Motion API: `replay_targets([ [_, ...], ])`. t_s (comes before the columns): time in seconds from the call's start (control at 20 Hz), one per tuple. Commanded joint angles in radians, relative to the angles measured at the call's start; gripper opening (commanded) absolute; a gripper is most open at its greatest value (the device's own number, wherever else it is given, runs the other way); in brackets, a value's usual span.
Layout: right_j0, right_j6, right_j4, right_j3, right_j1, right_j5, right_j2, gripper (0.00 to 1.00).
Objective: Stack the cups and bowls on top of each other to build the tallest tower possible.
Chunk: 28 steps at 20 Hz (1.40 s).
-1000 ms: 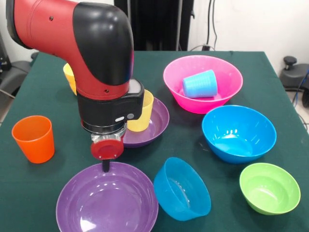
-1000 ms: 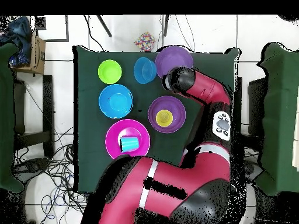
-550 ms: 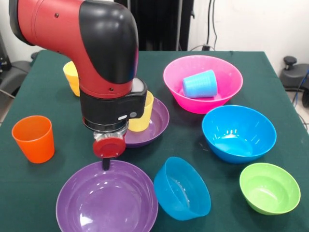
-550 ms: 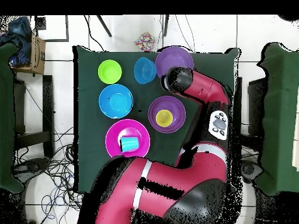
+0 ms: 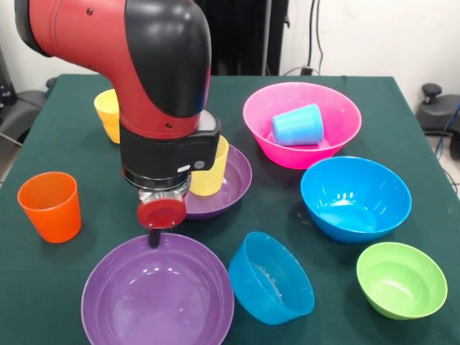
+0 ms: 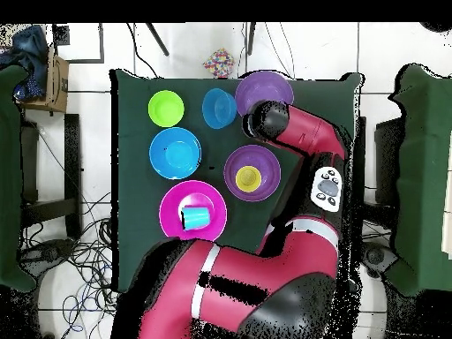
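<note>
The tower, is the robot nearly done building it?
Not nearly. No tower stands yet: only a yellow cup sits in one purple bowl, and a blue cup lies tipped in the pink bowl. The gripper is at the other purple bowl's rim, holding it. All the stacking is left.

From the front, my arm (image 5: 144,79) blocks most of the far yellow cup (image 5: 106,113) and part of the one in the purple bowl (image 5: 228,188). The nearer purple bowl (image 5: 158,295) runs off the bottom edge. I can make out the tool's (image 5: 154,237) black fingertip.
</note>
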Motion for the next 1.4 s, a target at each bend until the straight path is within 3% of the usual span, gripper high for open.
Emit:
replay_targets([
  [0.05, 0.038, 0.024, -0.033, -0.003, -0.011, 0.082, 0.038, 0.00],
  [0.3, 0.031, 0.002, -0.037, 0.016, -0.028, 0.057, 0.042, 0.00],
  [0.7, 0.042, -0.017, -0.054, 0.020, -0.119, 0.181, -0.014, 0.00],
  [1.4, 0.073, -0.013, -0.056, 0.081, -0.223, 0.255, -0.046, 0.00],
])
